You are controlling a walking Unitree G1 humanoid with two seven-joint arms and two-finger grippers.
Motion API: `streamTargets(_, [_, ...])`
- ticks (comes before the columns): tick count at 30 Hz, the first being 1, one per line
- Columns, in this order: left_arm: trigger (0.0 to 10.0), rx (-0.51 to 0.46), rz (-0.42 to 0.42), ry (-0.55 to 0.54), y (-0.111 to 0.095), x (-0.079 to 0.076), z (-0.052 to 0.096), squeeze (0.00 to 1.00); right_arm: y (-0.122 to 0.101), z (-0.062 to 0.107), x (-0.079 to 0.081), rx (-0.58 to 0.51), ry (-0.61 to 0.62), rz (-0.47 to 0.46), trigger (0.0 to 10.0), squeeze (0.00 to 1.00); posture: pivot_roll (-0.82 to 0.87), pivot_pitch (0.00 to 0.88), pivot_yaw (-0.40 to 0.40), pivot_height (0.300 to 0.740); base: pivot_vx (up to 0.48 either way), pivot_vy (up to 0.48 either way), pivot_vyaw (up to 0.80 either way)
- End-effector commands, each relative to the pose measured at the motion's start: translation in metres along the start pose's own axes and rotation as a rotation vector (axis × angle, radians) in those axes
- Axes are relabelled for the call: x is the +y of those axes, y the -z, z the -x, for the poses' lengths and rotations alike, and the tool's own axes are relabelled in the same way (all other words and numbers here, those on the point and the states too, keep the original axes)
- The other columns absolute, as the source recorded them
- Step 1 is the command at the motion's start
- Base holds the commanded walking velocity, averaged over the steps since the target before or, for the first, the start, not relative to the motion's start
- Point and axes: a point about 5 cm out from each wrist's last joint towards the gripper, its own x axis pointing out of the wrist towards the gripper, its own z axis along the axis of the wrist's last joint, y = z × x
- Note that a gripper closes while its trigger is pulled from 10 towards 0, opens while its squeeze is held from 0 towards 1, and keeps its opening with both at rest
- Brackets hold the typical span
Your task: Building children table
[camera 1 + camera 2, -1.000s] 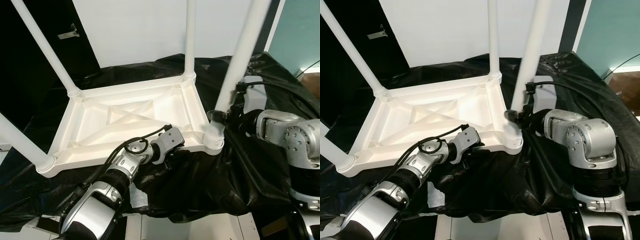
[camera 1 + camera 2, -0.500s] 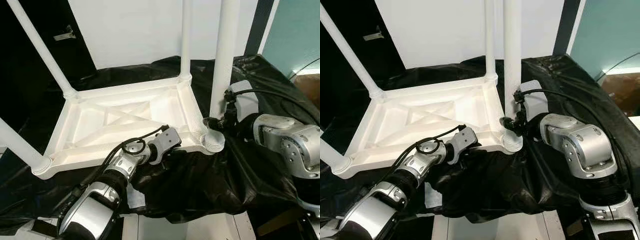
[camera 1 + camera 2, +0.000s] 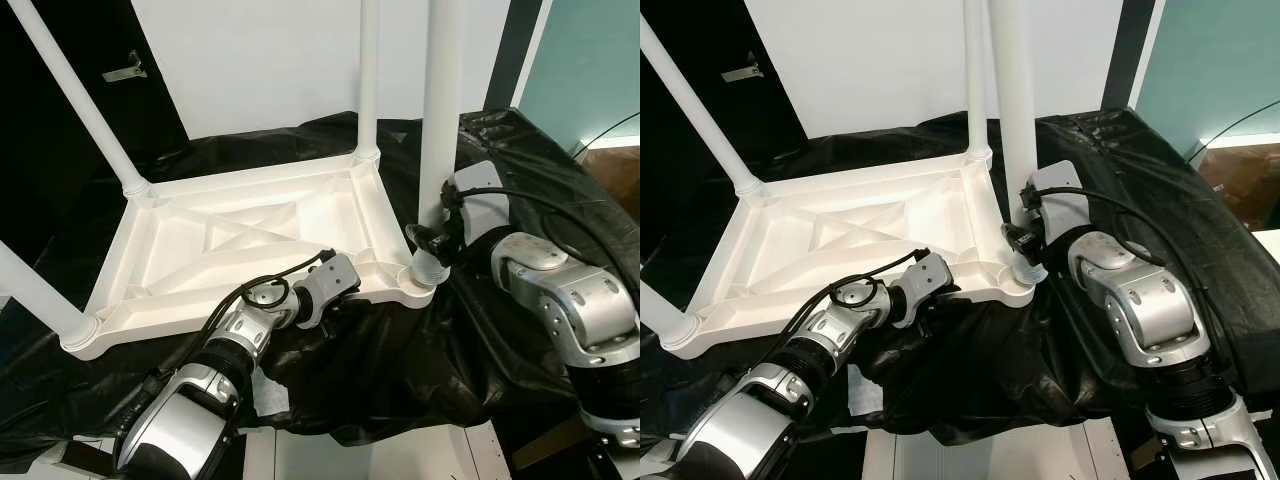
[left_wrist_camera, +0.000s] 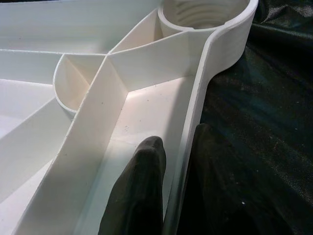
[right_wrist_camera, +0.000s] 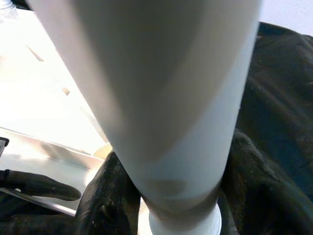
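So from the head views, the white tabletop (image 3: 250, 245) lies upside down on a black sheet (image 3: 400, 360), legs pointing up. The right gripper (image 3: 432, 238) is clamped round the near-right leg (image 3: 440, 130) just above its corner socket (image 3: 420, 285), leg standing upright. Left wrist view: the left gripper (image 4: 168, 161) pinches the tabletop's near rim (image 4: 195, 127), one finger inside, one outside. Right wrist view: black fingers (image 5: 107, 196) hug that leg's base.
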Motion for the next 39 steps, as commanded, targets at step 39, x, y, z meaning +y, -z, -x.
streamTargets(39, [10.0,0.109,0.019,-0.008,0.024,-0.005,0.003,0.00,0.053,-0.002,0.042,0.097,-0.116,-0.106,10.0,0.00,-0.18,0.017,0.072,0.740,0.000,0.000,0.00])
